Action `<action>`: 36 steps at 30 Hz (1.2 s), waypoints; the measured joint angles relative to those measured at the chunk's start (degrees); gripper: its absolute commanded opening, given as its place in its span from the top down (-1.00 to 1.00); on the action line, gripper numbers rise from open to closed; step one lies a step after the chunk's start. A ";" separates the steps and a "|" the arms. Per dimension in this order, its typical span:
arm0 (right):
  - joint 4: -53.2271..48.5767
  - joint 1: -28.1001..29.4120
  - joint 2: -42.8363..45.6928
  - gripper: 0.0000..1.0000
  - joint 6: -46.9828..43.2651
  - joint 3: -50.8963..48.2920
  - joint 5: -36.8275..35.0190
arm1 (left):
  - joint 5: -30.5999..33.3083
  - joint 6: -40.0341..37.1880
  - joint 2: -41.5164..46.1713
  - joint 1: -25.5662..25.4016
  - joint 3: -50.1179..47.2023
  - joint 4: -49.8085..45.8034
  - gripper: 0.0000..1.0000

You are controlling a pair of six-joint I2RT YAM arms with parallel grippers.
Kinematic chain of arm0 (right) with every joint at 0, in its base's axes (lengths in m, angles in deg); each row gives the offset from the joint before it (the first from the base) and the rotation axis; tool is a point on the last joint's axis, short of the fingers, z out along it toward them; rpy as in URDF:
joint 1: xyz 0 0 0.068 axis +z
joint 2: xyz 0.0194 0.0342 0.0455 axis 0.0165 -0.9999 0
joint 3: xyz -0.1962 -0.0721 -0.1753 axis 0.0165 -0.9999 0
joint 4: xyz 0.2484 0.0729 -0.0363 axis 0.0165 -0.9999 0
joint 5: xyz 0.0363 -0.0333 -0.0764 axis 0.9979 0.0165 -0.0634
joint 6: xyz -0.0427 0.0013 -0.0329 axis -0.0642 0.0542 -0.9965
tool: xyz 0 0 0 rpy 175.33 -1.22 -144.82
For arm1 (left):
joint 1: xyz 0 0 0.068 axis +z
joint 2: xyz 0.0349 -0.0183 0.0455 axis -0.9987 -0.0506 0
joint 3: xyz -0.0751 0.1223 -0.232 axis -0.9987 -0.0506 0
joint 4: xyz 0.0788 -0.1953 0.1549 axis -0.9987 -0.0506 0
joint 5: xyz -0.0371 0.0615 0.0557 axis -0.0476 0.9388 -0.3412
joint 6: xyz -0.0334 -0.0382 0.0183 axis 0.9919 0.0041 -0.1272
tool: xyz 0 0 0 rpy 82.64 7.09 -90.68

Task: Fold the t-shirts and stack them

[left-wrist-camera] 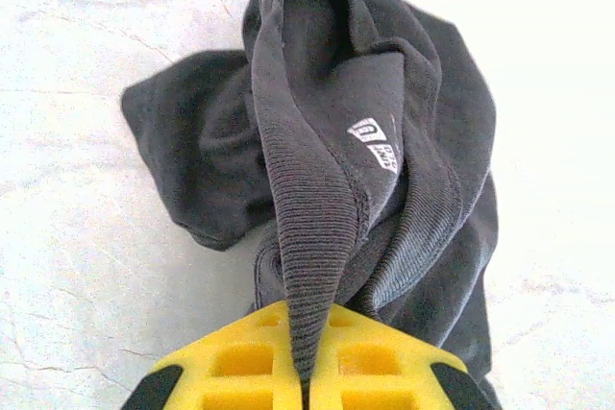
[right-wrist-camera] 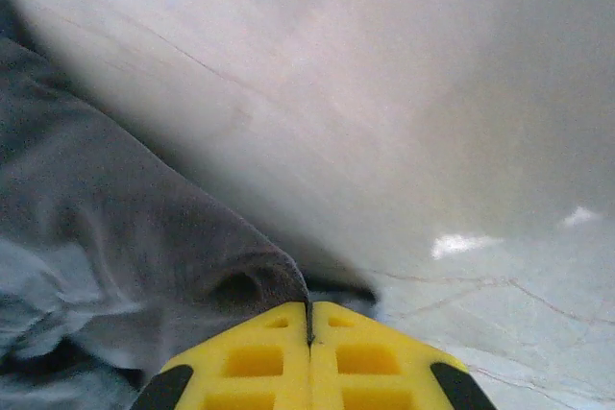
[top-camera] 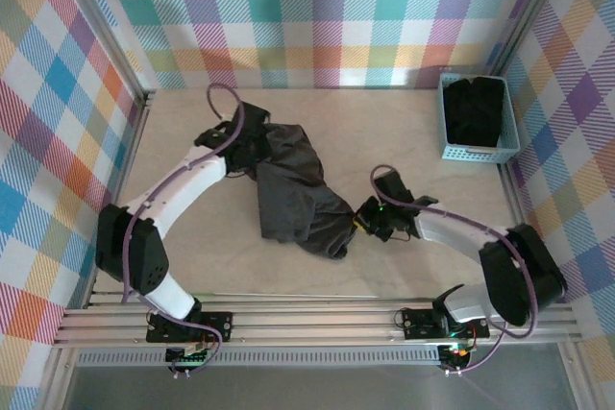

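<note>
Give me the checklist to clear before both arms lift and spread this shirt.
1. Left gripper shut on the ribbed collar of the t-shirt: ok.
2. Right gripper shut on a fabric edge: ok, though the cloth sits only at the pad tips.
3. Which edge the right gripper holds, hem or sleeve: cannot tell.
4. T-shirt lying flat enough to fold: not ok, it is bunched and twisted on the table.
5. Basket out of the way: ok, it stands in the far right corner, apart from the t-shirt.
</note>
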 measured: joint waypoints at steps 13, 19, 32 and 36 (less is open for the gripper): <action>-18.32 -12.85 5.20 1.00 -24.65 26.25 -7.04 | -8.41 -0.11 14.29 12.85 -8.50 -3.50 1.00; -19.74 -12.81 5.20 1.00 -26.60 18.88 -6.16 | -8.68 -0.33 15.41 14.43 -16.35 -5.16 1.00; -22.27 -20.39 -12.26 1.00 -30.86 48.28 -6.36 | -8.20 -1.66 21.11 20.46 -18.16 -8.24 1.00; -22.21 -23.12 -21.40 0.29 -30.91 62.60 -5.66 | -8.15 -1.66 21.62 20.57 -18.18 -9.29 1.00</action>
